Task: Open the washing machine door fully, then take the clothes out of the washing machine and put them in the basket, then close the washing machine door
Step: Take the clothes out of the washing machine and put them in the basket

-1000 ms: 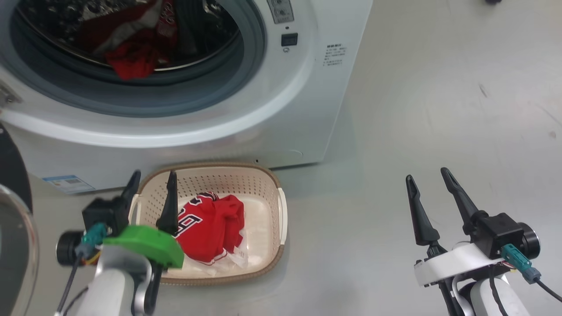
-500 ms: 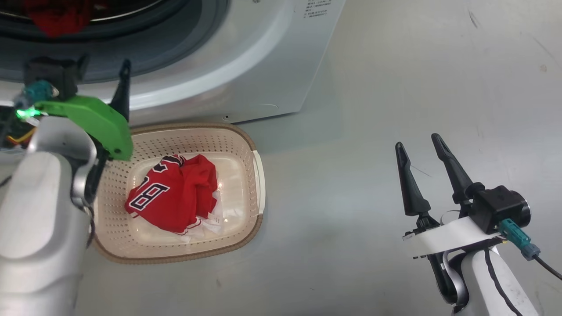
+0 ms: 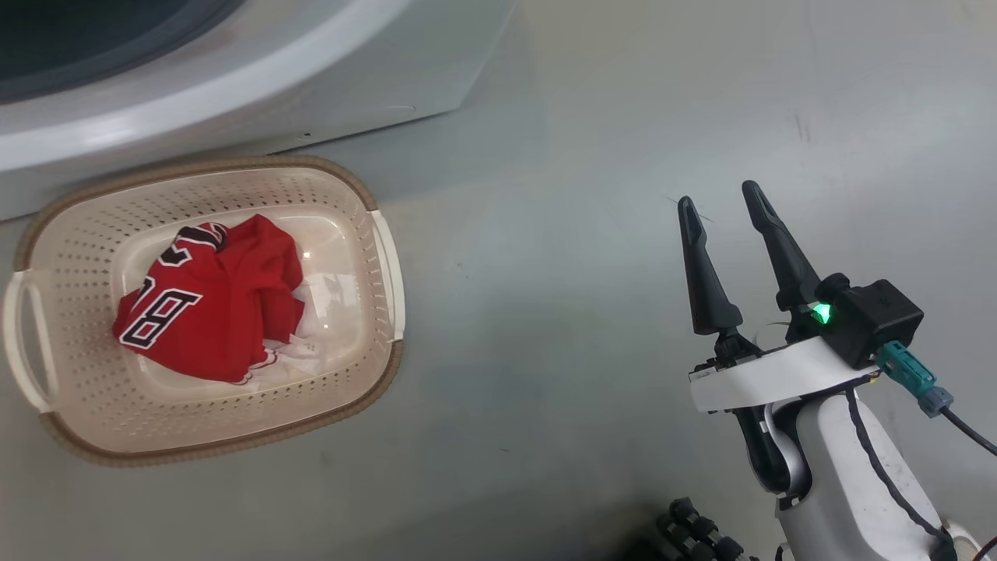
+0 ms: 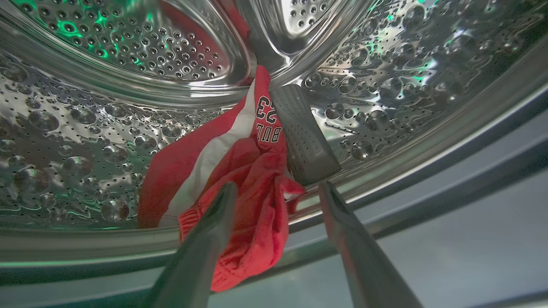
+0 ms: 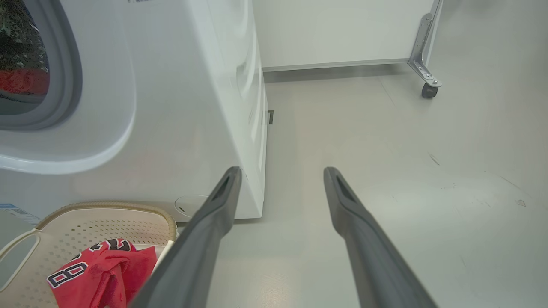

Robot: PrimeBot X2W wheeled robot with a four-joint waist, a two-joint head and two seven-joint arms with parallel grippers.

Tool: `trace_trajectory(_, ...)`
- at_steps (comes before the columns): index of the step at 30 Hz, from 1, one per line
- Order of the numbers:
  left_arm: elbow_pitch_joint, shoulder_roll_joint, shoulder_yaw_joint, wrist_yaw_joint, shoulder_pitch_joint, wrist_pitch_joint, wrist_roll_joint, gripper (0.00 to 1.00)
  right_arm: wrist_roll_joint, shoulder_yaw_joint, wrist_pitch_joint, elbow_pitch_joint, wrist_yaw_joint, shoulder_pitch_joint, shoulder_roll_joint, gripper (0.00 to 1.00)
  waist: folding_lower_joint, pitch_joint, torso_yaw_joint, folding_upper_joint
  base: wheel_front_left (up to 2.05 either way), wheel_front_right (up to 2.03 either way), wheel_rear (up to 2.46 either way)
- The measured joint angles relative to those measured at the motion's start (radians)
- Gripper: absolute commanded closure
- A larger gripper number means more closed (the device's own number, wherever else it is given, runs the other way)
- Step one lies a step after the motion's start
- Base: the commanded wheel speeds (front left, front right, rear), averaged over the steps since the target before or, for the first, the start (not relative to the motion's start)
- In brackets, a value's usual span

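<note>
Where the left gripper (image 4: 277,185) points: into the steel drum (image 4: 85,128) of the washing machine (image 3: 234,86), low at its front lip.
Left jaws: spread wide, gripping nothing; one finger crosses in front of the red cloth, and I cannot tell whether it touches.
Clothes in the drum: a red piece (image 4: 239,171) with a white stripe and the number 23, slumped over the drum's edge beside a grey ribbed paddle (image 4: 304,137).
Where the basket (image 3: 234,165) sits: on the floor (image 3: 545,234) just before the washing machine, holding a crumpled red jersey (image 3: 210,304).
Where the right gripper (image 3: 717,195) hangs: over bare floor, well apart from the basket.
Right jaws: spread, empty, touching nothing.
</note>
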Motion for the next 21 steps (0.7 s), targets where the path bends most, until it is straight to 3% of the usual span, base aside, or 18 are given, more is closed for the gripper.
trace_trajectory(15, 0.050, 0.128, 0.060, -0.010, -0.174, 0.170, 0.012, 0.00, 0.131, 0.076, -0.009, 0.030, -0.002, -0.079, 0.002, 0.00, 0.0000, 0.140, -0.131, 0.0000, 0.00, 0.00, 0.00)
trace_trajectory(21, 0.073, 0.174, 0.086, -0.009, -0.212, 0.244, 0.011, 0.00, 0.163, 0.090, -0.009, 0.018, -0.019, -0.108, 0.003, 0.00, -0.0001, 0.180, -0.175, 0.0000, 0.00, 0.00, 0.00)
